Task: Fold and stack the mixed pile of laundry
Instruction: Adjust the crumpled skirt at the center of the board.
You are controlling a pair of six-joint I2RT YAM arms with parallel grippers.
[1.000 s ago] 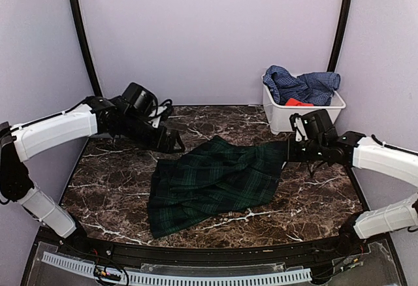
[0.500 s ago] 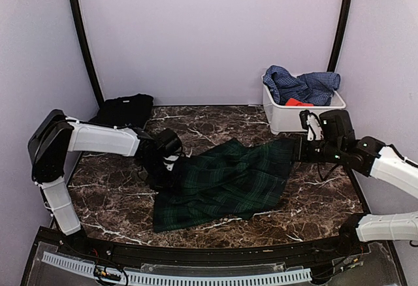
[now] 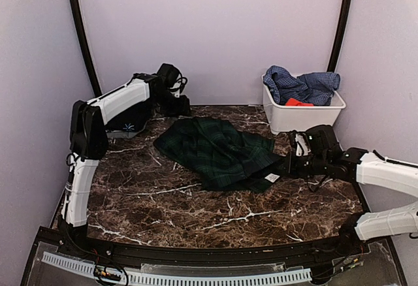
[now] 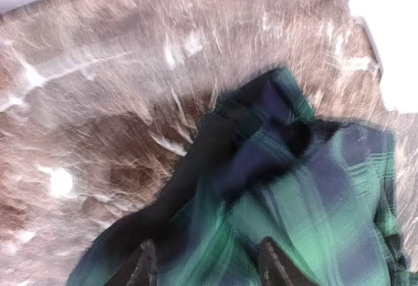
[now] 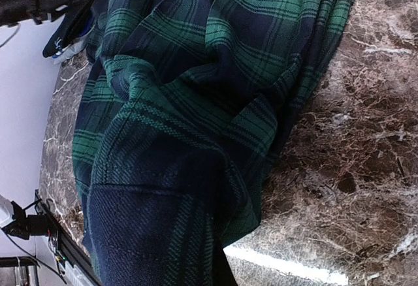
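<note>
The dark green-navy plaid garment point(image 3: 219, 149) lies bunched and folded over on the marble table's middle. My left gripper point(image 3: 179, 106) reaches over the back left and opens near the garment's far edge. In the left wrist view the plaid cloth point(image 4: 294, 194) runs between the two fingertips point(image 4: 208, 260), blurred by motion. My right gripper point(image 3: 292, 163) is shut on the garment's right edge. In the right wrist view plaid cloth point(image 5: 196, 90) covers the jaws. A black garment point(image 3: 127, 121) lies folded at the back left corner.
A white bin point(image 3: 307, 117) stands at the back right, holding a blue checked shirt point(image 3: 304, 83) and a small red-orange piece point(image 3: 298, 102). Bare marble table point(image 3: 196, 214) stretches along the near side. The left arm spans the table's left edge.
My left gripper closed on the plaid garment's near left edge and swung it to the back left, folding the cloth over itself. The right gripper shifted slightly left, still holding.
</note>
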